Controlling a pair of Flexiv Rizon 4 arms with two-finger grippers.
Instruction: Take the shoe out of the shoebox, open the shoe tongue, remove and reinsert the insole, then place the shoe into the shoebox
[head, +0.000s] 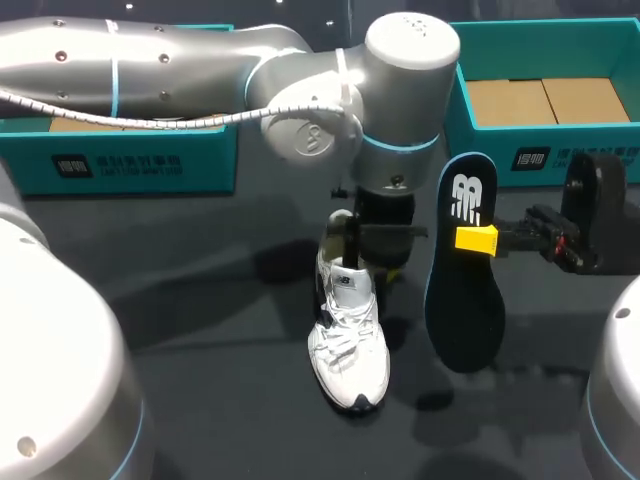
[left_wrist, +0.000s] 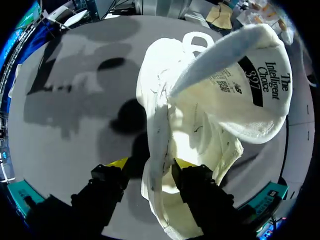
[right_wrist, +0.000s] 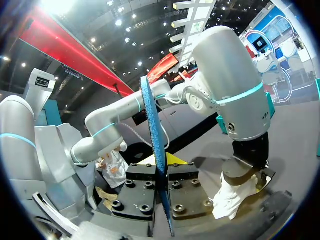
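A white shoe (head: 350, 345) stands on the dark table, toe toward the front edge. My left gripper (head: 366, 260) hangs at its heel opening. In the left wrist view the left gripper (left_wrist: 150, 164) is open and straddles the shoe's (left_wrist: 200, 115) side wall, one finger inside and one outside. The tongue (left_wrist: 250, 60) is folded up and away from the opening. Right of the shoe, a dark insole (head: 465, 300) with a white logo hangs upright above the table. My right gripper (head: 476, 240) is shut on it. In the right wrist view the insole (right_wrist: 152, 115) shows edge-on, rising out of the right gripper (right_wrist: 161, 161).
A teal shoebox (head: 150, 160) stands at the back left, partly under my left arm. A second teal box (head: 480, 150) with a cardboard floor stands at the back right. Bare table lies left of the shoe and in front of it.
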